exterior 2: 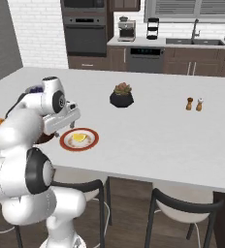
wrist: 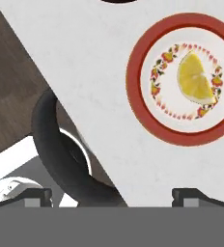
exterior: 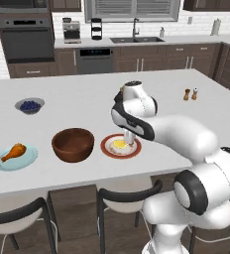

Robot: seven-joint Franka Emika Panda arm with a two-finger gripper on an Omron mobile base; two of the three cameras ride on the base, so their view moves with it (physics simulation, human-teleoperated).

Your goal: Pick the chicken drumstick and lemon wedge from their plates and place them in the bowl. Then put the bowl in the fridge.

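Yellow and small, the lemon wedge [wrist: 196, 79] lies on the red-rimmed plate [wrist: 138, 103] near the tabletop's [exterior: 87, 94] front edge, just right of the wooden bowl [exterior: 73, 144]. My claw [wrist: 112, 195] hangs released above it, holding nothing. I judge the wedge light, soft and slippery; I'd pinch across its thick middle, gently.

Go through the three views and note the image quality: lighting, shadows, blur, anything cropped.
Left base view: flat even light, soft edges, a faint shadow under the bowl. Right base view: equally soft; the pot with a plant casts almost no shadow. Hand view: sharpest, the lemon wedge and the plate pattern crisp, no glare, the plate's right rim cropped.
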